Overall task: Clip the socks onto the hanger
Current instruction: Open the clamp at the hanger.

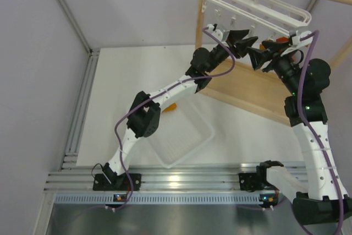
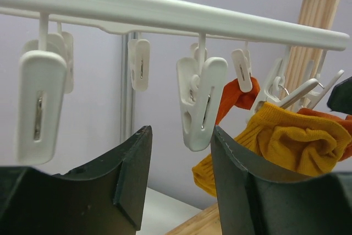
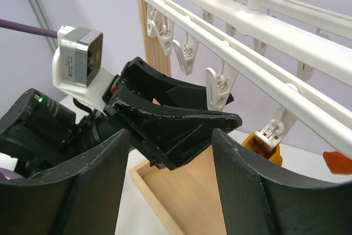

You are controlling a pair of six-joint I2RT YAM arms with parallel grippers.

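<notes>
Left end effector [image 2: 181, 135] spread under the centre-frame clip [image 2: 201, 103], right end effector [image 3: 171, 136] spread, empty; squeeze off-centre and that clip may swing aside under the hanger [image 2: 165, 10].

The walls [image 1: 33, 53] are a pale grey-purple all around, and a thin metal post [image 1: 66, 11] runs up at the far left corner. The surface [image 1: 137, 75] is flat and white, and shiny metal rails [image 1: 187, 177] lie along its near edge with a bright spot of light on them. A rack [image 1: 242, 89] of light wood stands at the far right of the surface.
</notes>
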